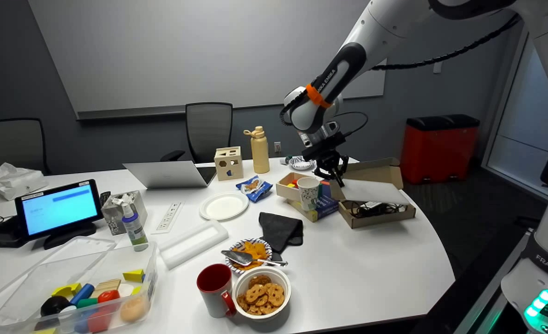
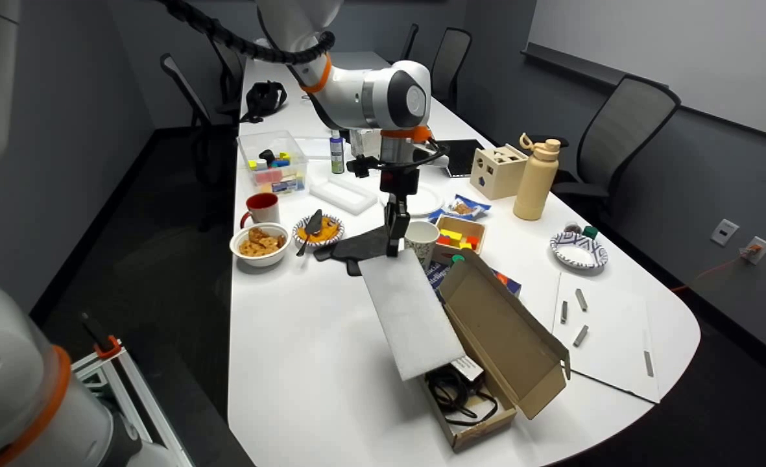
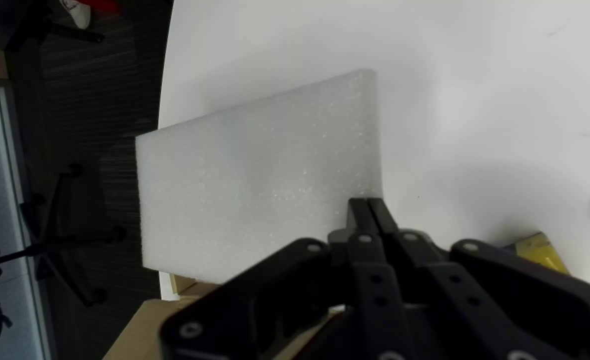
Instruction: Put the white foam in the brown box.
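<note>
Though poised above the brown box (image 1: 385, 219), not yet laid inside: white foam (image 2: 412, 318), one thin, flat, rectangular piece. Held off the table (image 1: 371, 269) by one short end; sloping down toward the free end. Over part of the opening in both exterior views, but askew, and offset toward the side away from the raised lid flap (image 2: 499, 331). Contact between free end and box rim: not to be told from these angles.

Gripper (image 3: 367, 202): clenched on the foam's short end, jaws nearly together, per wrist view.

Brown box: upright on the table, lid back, with black cables (image 2: 447, 389) and a white-labelled item (image 2: 468, 368) inside.

Neighbours: patterned cup (image 1: 309, 192) and small tan tray (image 1: 286, 191) of coloured blocks (image 2: 451, 234), both near the gripper.

Step in hand, by judgement: alignment over the box. Grasp complete; lowering and release outstanding.

Next move, as judged: shift the foam toward the lid flap's side; turn slightly, to run parallel with the long walls; dip the free end in first, then bring the held end down inside the short wall nearest the gripper, keeping clear of the cup. Likely snags: a corner caught on the rim, or cables propping the foam from below. Release called for only with both ends within the walls; a light push from above perhaps needed afterwards.
</note>
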You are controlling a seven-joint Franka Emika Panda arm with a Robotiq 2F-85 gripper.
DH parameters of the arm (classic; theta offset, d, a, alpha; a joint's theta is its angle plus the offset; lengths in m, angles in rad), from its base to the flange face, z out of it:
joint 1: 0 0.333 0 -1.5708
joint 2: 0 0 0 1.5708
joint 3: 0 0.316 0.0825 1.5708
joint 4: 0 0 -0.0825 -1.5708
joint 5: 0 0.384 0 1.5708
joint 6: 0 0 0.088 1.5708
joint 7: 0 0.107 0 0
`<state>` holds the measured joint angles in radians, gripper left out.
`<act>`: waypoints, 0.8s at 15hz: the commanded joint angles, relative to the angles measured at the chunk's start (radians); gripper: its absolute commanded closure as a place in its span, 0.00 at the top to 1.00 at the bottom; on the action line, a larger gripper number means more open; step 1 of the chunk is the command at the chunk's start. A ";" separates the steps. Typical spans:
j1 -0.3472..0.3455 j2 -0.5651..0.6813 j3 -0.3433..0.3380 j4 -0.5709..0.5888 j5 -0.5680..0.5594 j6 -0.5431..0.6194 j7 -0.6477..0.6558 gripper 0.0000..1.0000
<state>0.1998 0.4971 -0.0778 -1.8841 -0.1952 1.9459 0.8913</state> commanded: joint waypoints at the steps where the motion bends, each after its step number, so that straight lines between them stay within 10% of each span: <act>1: -0.031 0.030 -0.005 0.020 -0.033 0.027 -0.038 0.01; 12: -0.058 0.181 -0.036 0.144 -0.079 0.045 -0.217 0.01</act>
<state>0.1488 0.6299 -0.1071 -1.8017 -0.2598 1.9991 0.7206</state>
